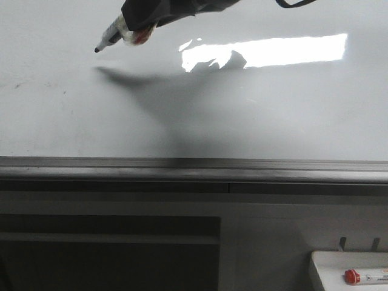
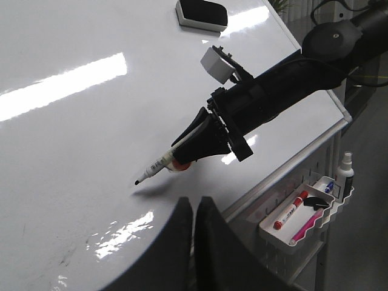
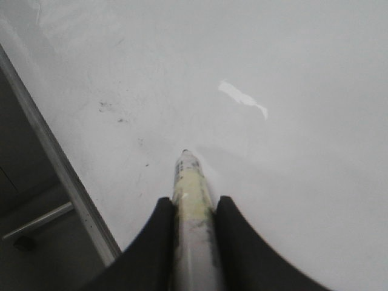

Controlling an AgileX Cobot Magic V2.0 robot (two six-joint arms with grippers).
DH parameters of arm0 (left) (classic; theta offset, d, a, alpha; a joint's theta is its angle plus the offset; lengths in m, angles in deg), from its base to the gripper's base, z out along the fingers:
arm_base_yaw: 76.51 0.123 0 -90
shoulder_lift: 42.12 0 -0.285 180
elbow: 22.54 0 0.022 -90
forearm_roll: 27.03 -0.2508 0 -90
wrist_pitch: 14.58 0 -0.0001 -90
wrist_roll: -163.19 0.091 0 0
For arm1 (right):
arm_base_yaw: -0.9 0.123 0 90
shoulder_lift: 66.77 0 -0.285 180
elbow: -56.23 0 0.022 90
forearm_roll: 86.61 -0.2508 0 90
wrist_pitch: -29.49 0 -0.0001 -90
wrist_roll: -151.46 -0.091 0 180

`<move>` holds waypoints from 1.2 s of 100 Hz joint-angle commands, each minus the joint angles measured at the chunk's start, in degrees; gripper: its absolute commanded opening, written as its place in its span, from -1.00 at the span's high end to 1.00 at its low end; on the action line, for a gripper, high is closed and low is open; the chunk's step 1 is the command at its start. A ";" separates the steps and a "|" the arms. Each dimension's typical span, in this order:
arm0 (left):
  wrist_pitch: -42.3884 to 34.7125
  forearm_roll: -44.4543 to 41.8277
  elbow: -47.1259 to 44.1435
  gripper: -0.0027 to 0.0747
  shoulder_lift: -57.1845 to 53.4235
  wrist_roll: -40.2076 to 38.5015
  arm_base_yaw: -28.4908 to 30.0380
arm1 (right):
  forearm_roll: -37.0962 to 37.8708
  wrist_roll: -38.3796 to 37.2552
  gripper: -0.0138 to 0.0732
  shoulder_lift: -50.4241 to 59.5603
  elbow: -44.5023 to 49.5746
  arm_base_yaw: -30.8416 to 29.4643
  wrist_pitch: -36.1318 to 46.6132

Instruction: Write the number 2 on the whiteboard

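The whiteboard (image 1: 254, 121) (image 2: 73, 133) (image 3: 291, 133) fills most of every view, glossy and white-grey with a bright glare. No number 2 shows on it. My right gripper (image 1: 138, 27) (image 2: 189, 150) (image 3: 191, 209) is shut on a black-tipped marker (image 1: 109, 37) (image 2: 159, 165) (image 3: 189, 188). The marker's tip hangs just off the board's upper left, with its shadow a little apart from it. My left gripper (image 2: 195, 209) is shut with nothing in it, held back from the board below the marker.
A grey rail (image 1: 194, 170) runs along the board's lower edge. A white tray (image 1: 339, 260) (image 2: 273, 233) at the lower right holds a red-capped marker (image 1: 367, 277) (image 2: 290, 210). An eraser (image 2: 202, 15) sits on the board. Faint smudges (image 3: 112, 109) mark the surface.
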 commanded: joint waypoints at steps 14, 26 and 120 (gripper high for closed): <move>-4.69 1.09 1.08 0.98 0.93 -0.81 -0.23 | -0.57 0.13 0.78 -0.14 -2.15 -1.33 2.90; -4.78 1.09 1.08 0.98 0.93 -0.81 -0.23 | -0.57 0.13 0.78 -1.27 -2.15 -2.02 2.90; -9.48 1.39 -0.06 0.98 0.93 -0.81 -0.23 | -0.67 -0.43 0.80 5.78 -2.72 -17.54 -11.12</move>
